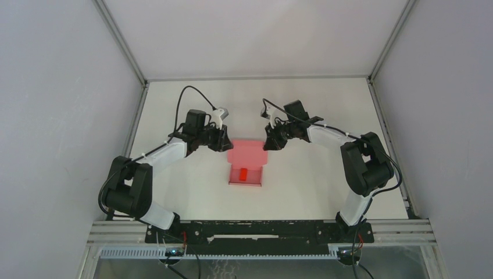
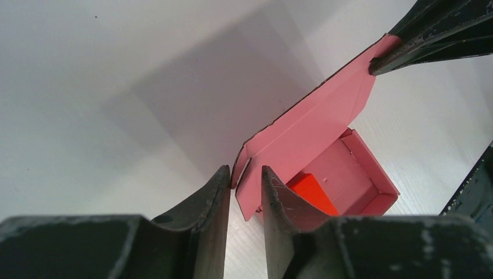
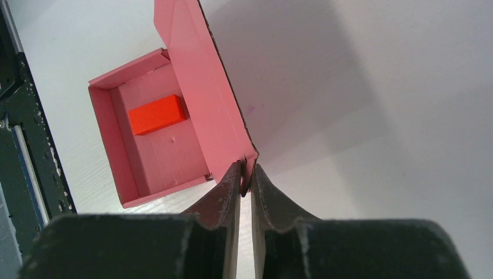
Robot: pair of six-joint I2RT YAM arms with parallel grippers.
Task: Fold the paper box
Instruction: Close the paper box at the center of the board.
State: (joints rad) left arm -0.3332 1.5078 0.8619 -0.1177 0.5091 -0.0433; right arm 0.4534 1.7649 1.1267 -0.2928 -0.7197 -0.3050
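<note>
One matte pink paper box (image 3: pixel 197 87), rectangular red block (image 3: pixel 157 114) inside.

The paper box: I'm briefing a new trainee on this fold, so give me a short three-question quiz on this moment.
1. True or false: the lid of the paper box lies flat and shut.
2. The right gripper pinches: A) a corner of the lid, B) a tray wall, C) nothing.
3. Where does the red block lie?

Key: 1 false, the lid stands raised; 2 A; 3 inside the box, on its floor.
</note>
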